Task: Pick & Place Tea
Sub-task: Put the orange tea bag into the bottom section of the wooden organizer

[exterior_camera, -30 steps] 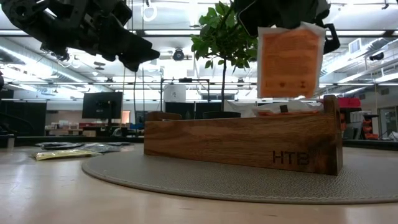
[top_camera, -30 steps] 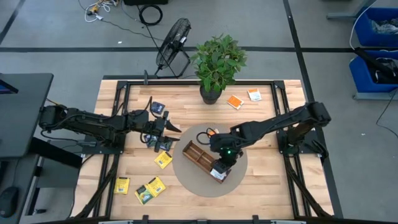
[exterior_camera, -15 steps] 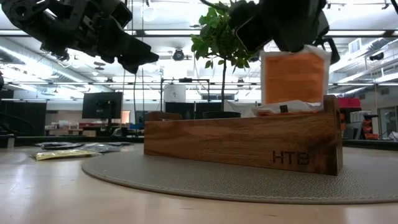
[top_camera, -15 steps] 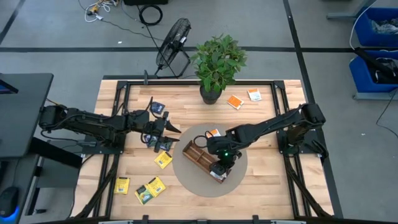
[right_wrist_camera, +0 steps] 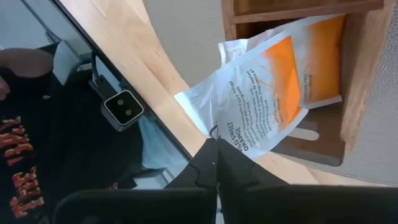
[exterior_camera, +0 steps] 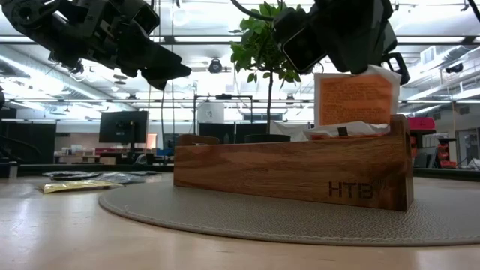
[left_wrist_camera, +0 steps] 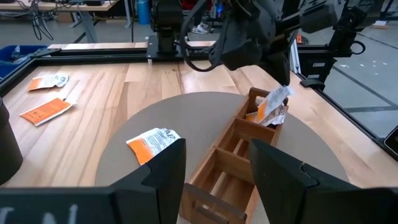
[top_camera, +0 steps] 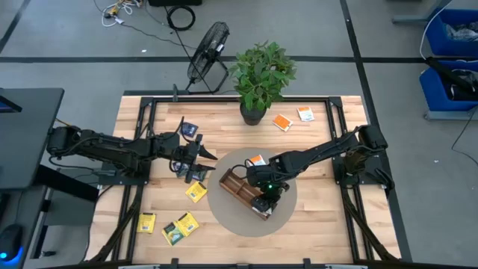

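We see the right arm reaching from the table's right side toward the centre, elbow low, wrist bent down. Right gripper (top_camera: 263, 196) sits low over the middle of the table, fingers (right_wrist_camera: 214, 163) pinched together on the corner of a sachet (right_wrist_camera: 273, 109). Left arm stretches in from the left edge, held above the surface. Left gripper (top_camera: 200, 155) hovers with its fingers (left_wrist_camera: 163, 163) spread apart, holding nothing.
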Available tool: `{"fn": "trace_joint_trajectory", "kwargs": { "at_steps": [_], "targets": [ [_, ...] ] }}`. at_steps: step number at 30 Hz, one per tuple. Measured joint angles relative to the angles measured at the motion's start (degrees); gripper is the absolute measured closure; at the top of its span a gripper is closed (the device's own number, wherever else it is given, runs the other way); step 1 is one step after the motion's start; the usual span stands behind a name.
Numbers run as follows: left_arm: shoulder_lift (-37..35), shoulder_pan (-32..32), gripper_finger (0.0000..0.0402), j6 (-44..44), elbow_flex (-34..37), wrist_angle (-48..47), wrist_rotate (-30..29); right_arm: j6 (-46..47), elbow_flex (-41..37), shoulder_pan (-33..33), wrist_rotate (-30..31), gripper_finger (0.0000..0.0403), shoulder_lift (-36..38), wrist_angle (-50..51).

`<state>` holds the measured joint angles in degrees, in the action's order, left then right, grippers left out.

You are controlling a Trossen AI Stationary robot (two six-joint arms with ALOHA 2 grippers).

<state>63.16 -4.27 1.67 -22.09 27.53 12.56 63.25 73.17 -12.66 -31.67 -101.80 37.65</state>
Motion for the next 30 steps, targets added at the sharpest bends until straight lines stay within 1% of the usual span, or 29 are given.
{"fn": "trace_joint_trajectory", "kwargs": {
  "at_steps": [9,15,19,26,30],
  "targets": [
    [0.0,0.0,0.0218,-0.8,0.0,0.0,0.0,0.0,0.0,1.3,0.8,0.0387,0.0,-0.6],
    [0.0,0.0,0.0218,-0.8,0.0,-0.1,0.0,-1.0,0.0,1.2,1.2,0.0367,0.0,-0.6],
    [0.0,0.0,0.0218,-1.0,0.0,-0.2,0.0,-1.7,0.0,1.2,1.2,0.0334,0.0,-1.8],
    [0.0,0.0,0.0218,-1.0,0.0,-0.2,0.0,-3.6,0.0,1.8,1.2,0.0257,0.1,-2.4],
    [0.0,0.0,0.0218,-1.0,0.0,-0.2,0.0,-6.7,0.0,2.5,1.6,0.0230,0.1,-2.5]
  ]
}}
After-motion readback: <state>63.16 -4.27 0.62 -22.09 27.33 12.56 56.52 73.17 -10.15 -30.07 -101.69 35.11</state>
